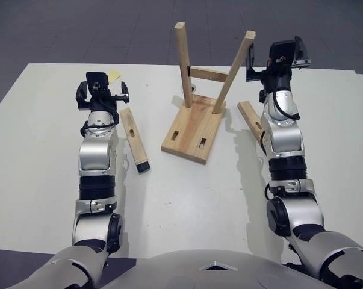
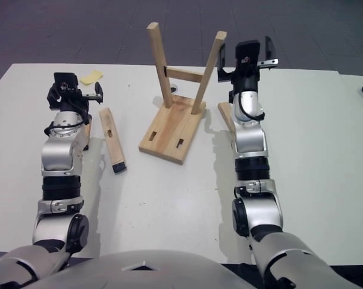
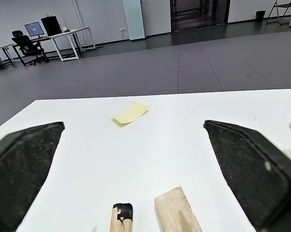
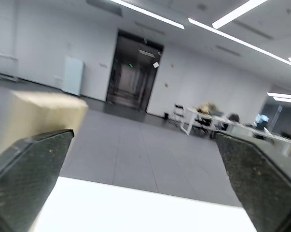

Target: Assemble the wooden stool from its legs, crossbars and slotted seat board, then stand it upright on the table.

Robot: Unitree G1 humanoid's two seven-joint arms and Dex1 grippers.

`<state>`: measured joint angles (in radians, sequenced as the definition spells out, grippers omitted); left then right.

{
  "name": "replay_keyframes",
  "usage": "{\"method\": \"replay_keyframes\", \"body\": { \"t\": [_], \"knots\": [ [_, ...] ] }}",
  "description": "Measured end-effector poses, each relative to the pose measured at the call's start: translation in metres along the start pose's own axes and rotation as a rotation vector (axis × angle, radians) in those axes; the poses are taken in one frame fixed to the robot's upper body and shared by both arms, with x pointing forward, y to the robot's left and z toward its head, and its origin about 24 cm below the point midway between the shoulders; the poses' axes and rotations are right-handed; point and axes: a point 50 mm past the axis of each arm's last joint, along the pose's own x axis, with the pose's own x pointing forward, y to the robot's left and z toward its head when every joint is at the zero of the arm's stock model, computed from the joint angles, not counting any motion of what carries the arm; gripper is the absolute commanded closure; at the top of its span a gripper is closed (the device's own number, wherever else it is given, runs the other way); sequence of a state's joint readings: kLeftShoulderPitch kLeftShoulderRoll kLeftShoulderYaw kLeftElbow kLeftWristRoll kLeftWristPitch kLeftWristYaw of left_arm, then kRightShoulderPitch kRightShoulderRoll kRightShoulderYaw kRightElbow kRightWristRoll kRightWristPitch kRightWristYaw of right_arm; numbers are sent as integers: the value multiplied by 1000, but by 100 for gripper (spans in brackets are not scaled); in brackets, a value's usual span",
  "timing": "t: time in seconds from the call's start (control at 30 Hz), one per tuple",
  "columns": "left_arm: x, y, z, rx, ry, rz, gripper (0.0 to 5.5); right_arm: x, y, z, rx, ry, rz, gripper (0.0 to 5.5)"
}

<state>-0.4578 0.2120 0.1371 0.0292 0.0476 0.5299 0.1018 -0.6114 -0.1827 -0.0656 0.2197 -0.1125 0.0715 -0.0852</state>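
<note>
Wooden seat board (image 1: 193,129) flat at centre of table (image 1: 181,198); 2 legs (image 1: 182,63) + crossbar (image 1: 208,74) standing in it. Loose leg (image 1: 135,139) beside L gripper (image 1: 103,91), jaws released. R gripper (image 1: 276,57), jaws released, raised near top of rt upright leg. Another loose leg (image 1: 249,119) under R arm.

Pale-wood seat board (image 1: 191,125), wht table (image 1: 181,198), yellow note (image 3: 131,113), blk fingers (image 3: 20,169).

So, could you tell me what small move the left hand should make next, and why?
Probably lower the left hand and close it on the loose leg lying beside it: the hand is open and empty, near the leg's far end, and the seat board has two upright legs fitted with two slots unfilled.
</note>
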Motion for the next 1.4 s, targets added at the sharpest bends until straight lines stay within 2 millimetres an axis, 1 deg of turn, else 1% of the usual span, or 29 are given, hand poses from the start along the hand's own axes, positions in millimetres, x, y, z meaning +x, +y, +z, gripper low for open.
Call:
{"method": "replay_keyframes", "body": {
  "t": [0.07,0.13,0.23,0.33,0.43,0.53,0.67,0.83,0.87,0.9,1.07,1.17,1.3,1.4],
  "knots": [
    [0,1,0,10,5,-1,10,-2,-4,2,3,-12,-12,11],
    [-1,-1,-2,24,11,-17,10,-6,-15,1,2,3,-52,11],
    [-5,6,-10,68,31,-10,10,-16,-39,-8,-24,78,-133,11],
    [-9,19,-16,96,47,5,10,-28,-52,-24,-40,194,-182,11],
    [-14,37,-28,142,89,20,10,-43,-57,-40,-58,291,-191,11],
    [-23,50,-42,176,159,-14,10,-52,-63,-49,-63,351,-210,11],
    [-31,48,-57,155,229,-77,10,-55,-63,-45,-61,335,-211,11],
    [-31,44,-80,123,317,-104,10,-57,-56,-44,-48,334,-198,11],
    [-31,42,-86,106,333,-119,31,-57,-55,-44,-47,334,-192,10],
    [-31,39,-93,87,356,-136,38,-57,-53,-44,-44,333,-187,10],
    [-18,27,-96,0,366,-223,121,-57,-49,-44,-19,333,-178,10],
    [-16,23,-98,-50,388,-281,169,-57,-46,-43,-2,327,-182,10],
    [-16,25,-99,-84,425,-315,234,-56,-43,-36,28,298,-195,10],
    [-14,31,-99,-87,447,-321,281,-56,-43,-32,60,287,-207,10]
  ]
}}
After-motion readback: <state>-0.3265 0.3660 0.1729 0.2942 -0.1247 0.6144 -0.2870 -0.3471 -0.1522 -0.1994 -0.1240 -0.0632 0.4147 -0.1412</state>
